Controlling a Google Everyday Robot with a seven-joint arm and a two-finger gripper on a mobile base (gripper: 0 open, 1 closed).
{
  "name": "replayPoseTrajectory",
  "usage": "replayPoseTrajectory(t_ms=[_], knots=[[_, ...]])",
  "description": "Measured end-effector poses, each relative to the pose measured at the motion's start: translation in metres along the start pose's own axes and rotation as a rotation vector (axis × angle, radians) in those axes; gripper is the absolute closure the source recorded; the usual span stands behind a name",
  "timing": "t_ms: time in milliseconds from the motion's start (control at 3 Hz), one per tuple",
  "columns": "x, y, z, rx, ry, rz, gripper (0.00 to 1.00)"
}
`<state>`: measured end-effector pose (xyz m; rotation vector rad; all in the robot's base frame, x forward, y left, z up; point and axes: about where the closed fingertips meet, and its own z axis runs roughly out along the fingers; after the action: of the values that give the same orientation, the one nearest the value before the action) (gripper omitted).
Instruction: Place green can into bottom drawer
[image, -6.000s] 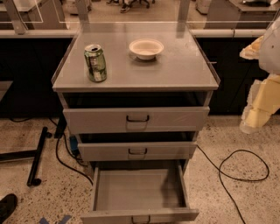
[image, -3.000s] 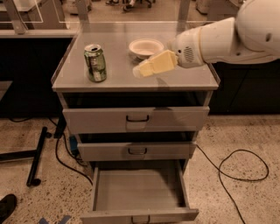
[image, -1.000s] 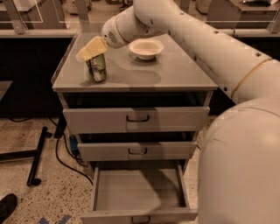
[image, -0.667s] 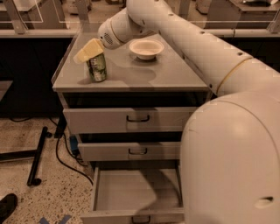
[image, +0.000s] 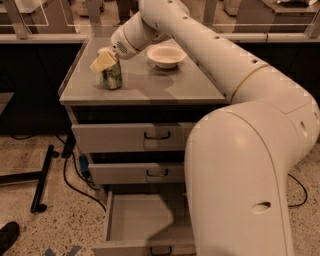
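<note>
Arm (image: 240, 150) fills the right side and reaches across to the far left of the cabinet (image: 150, 87) top. Bottom drawer (image: 135, 220) stands pulled out toward the near side, grey floor showing (upper drawers (image: 125, 137) closed). White bowl (image: 166, 55) sits far centre of the top. Green can (image: 113, 79) stands upright at the top's left. Gripper (image: 104, 60) covers the can's upper part; how wide it is open, or whether it grips, cannot be told.

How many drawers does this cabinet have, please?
3: top drawer under the cabinet top, middle drawer below it, bottom drawer pulled out, partly behind the arm. The gripper is at the green can on top.
</note>
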<state>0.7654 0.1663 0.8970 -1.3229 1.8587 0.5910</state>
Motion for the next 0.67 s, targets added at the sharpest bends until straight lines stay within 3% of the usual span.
replayPoseTrajectory(t_ms=[333, 667], knots=[[0.005, 0.002, -0.014, -0.011, 0.005, 0.003, 0.66], [0.001, 0.016, -0.054, -0.038, -0.031, -0.017, 0.89]])
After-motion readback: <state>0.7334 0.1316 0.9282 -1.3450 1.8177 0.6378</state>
